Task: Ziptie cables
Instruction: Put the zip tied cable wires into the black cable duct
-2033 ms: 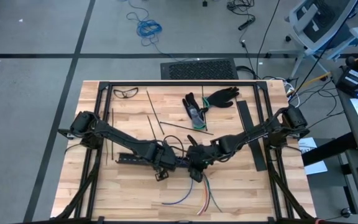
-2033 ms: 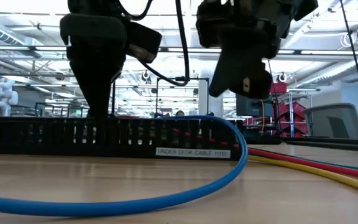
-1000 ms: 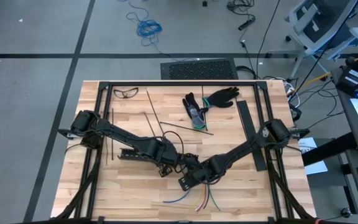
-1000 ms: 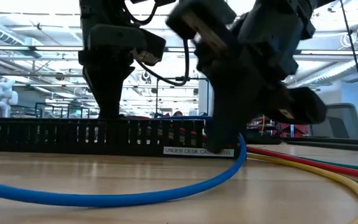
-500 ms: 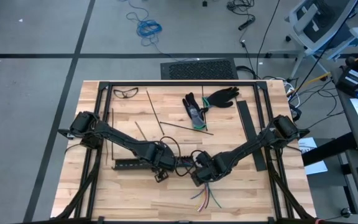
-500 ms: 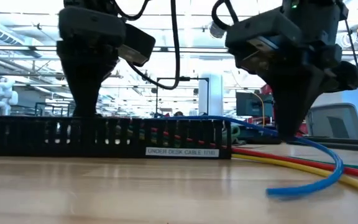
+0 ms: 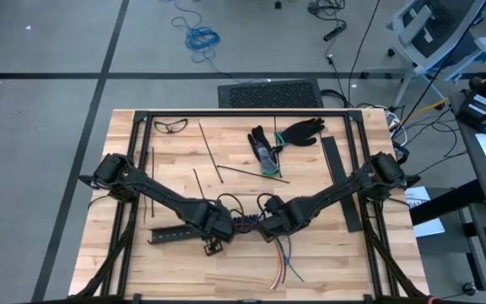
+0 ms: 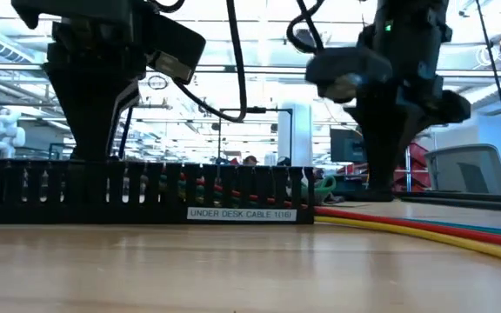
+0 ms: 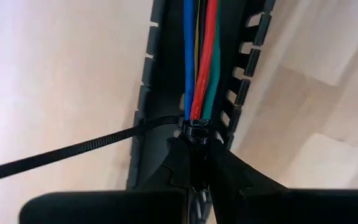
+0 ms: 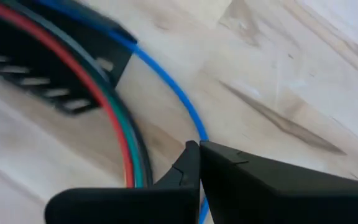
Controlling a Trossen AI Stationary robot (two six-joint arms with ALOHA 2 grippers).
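Note:
The cables [image 7: 283,266] lie in a black slotted rail [image 7: 175,232] near the table's middle. They leave its right end and fan out toward the near edge. In the left wrist view blue, yellow, red and green wires [image 9: 201,56] run along the rail's channel [image 9: 160,74], with a ziptie [image 9: 73,152] looped round them. My left gripper [image 7: 215,226] stands over the rail, shut at that loop. My right gripper [image 7: 270,228] is just off the rail's right end, shut on the blue cable [image 10: 166,74]. Loose zipties [image 7: 201,181] lie flat on the wood behind. My left gripper comes from above, pointing down into the rail, and its two fingertips [image 9: 179,155] close on the ziptie's head [image 9: 194,126] where it wraps the bundle. Its tail sticks out sideways over the rail wall. The fingers hide whether they also have the wires. My right gripper pinches the blue cable [image 10: 199,134] between its two fingertips, a short way past the rail's end [image 10: 114,56]. The fingers point steeply down, and the cable runs from the rail in a slack curve into them. It passes on below them [image 10: 201,211].
Black gloves [image 7: 285,139] and safety glasses [image 7: 171,126] lie at the far side, and a long black strip [image 7: 344,181] near the right edge. Red, green and yellow cables [image 8: 424,222] trail over the wood right of the rail [image 8: 103,196]. A black frame borders the table.
My right gripper has come down and gone toward the far right, back to the rail's end, tipping more upright. It has drawn in the blue cable's loop that lay spread toward the near left. My left gripper has shifted toward the table's left and near edge, and the rail has swung with it.

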